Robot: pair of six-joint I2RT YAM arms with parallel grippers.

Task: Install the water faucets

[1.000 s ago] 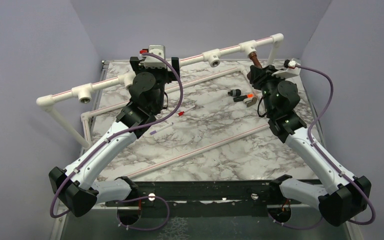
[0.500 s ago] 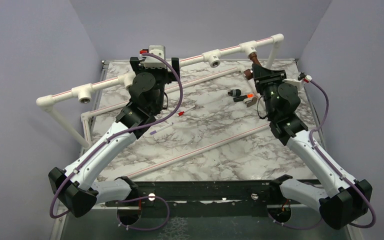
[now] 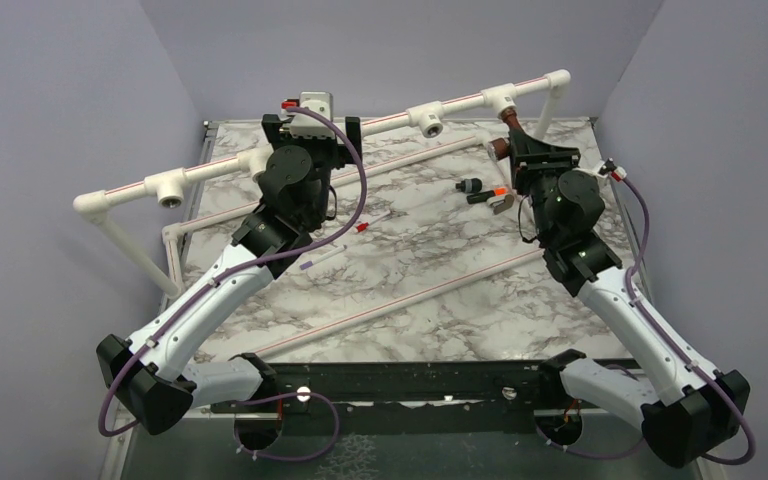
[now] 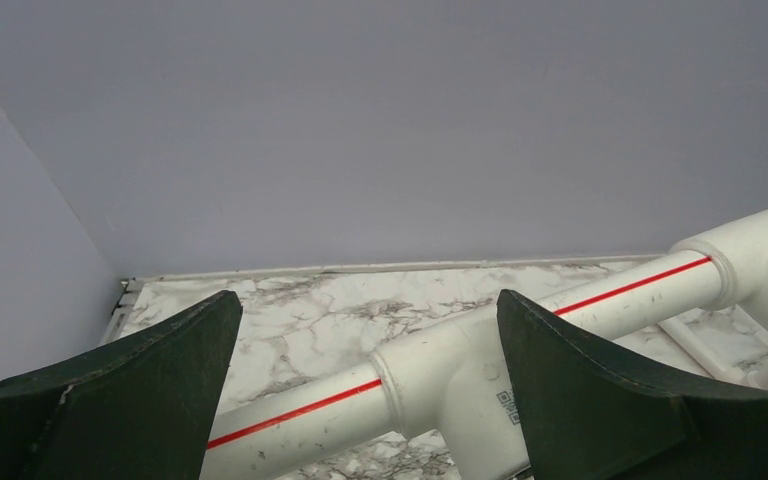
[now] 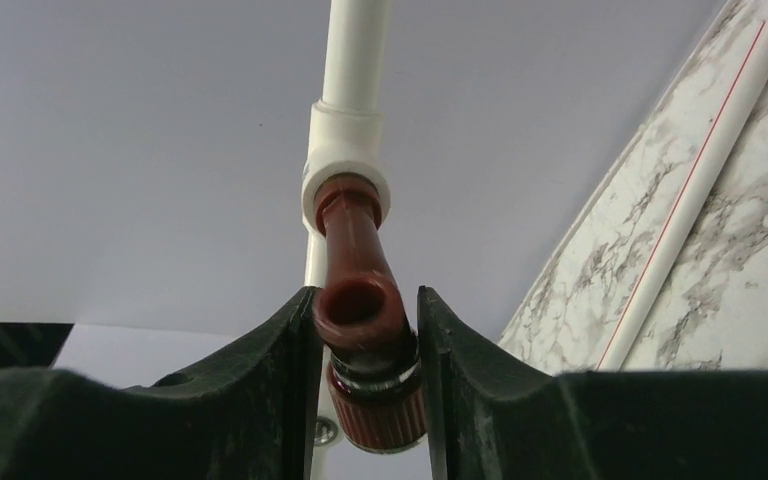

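Right tool (image 5: 365, 295): black fingers part-open and opening around the small reddish-brown metal water faucet (image 5: 353, 235). The faucet's far end sits in the socket of a white plastic tee fitting (image 5: 344, 140), raised above the marble-patterned desk (image 5: 750, 260). Left tool (image 4: 365, 300): fingers spread wide, gripping nothing, with a white red-striped plastic pipe (image 4: 440, 375) visible between them.

Left arm (image 3: 210, 292) and right arm (image 3: 628, 312): white link shells, black joint housings, bulky black elbow blocks at 7 and 5 o'clock in the top view. A purple cable (image 3: 362, 180) trails each. Fingers (image 4: 110, 400) matt black, wedge-shaped, edges scuffed.
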